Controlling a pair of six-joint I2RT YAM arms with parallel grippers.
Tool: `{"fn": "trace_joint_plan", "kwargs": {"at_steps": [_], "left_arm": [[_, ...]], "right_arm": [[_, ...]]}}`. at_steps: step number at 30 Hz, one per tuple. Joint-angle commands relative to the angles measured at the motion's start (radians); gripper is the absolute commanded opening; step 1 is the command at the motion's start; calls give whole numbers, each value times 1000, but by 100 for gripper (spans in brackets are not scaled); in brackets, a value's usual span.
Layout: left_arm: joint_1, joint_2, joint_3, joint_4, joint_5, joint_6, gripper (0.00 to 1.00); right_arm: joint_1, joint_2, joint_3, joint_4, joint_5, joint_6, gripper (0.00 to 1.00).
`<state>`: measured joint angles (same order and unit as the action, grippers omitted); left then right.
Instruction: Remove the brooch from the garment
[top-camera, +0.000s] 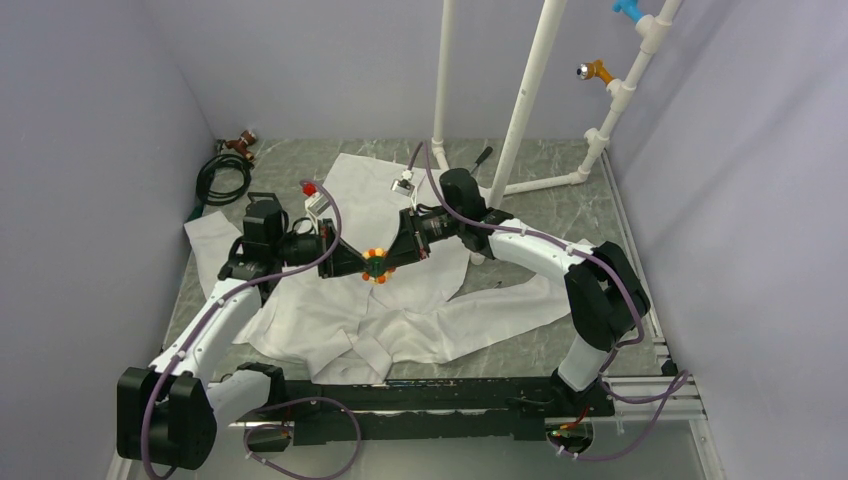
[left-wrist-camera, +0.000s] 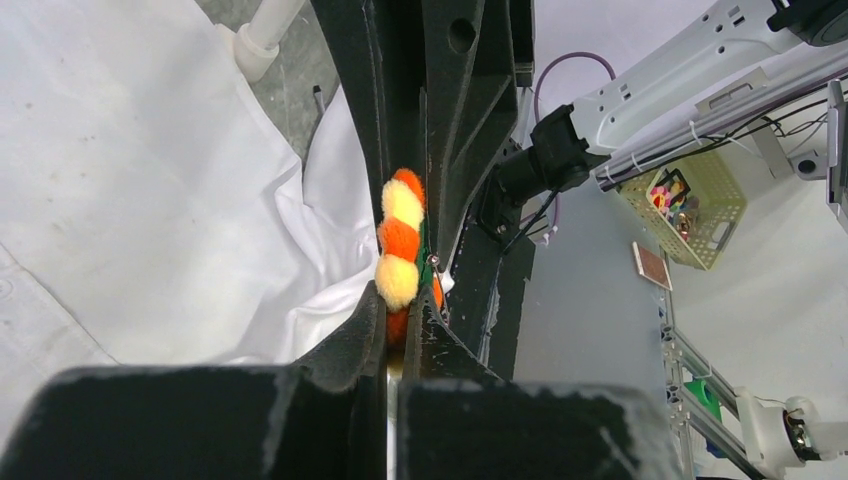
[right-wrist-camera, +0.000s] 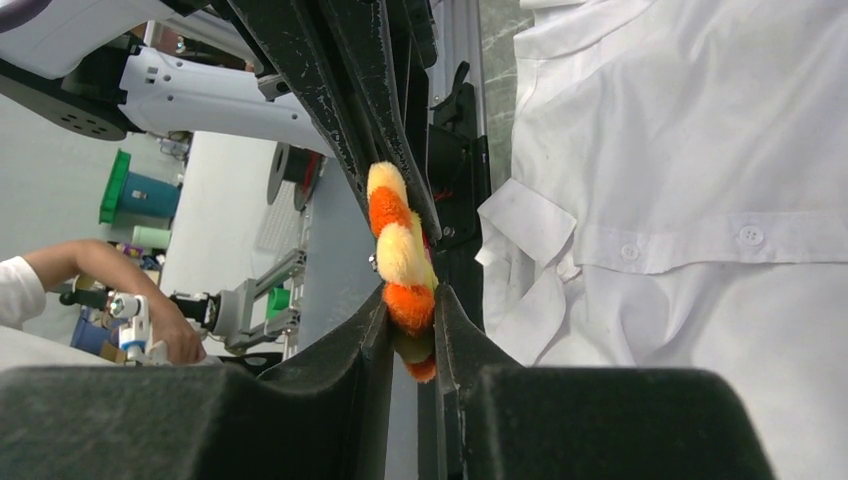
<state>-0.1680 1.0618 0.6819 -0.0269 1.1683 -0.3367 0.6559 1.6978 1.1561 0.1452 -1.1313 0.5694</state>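
between the left jaws and the right jaws sits the brooch (top-camera: 376, 265), edge-on and fluffy. left jaws are pinched tight on it from one side, right jaws still part open around it from the other. the white shirt (top-camera: 330, 320) lies spread and wrinkled on the grey table (top-camera: 560, 212) right under them, with a fold bunched up beside the brooch. can't tell if it's pinned to the fabric.
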Motion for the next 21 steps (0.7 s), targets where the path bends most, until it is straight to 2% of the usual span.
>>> {"fn": "trace_joint_plan", "kwargs": {"at_steps": [1,21], "left_arm": [[-24,6,8,-15,-32,44,0],[-62,28,36,-100,-98,113,0]], "right_arm": [[-6,-28,42,70,-25,41,19],[7,5,82,92,-39,72,33]]}}
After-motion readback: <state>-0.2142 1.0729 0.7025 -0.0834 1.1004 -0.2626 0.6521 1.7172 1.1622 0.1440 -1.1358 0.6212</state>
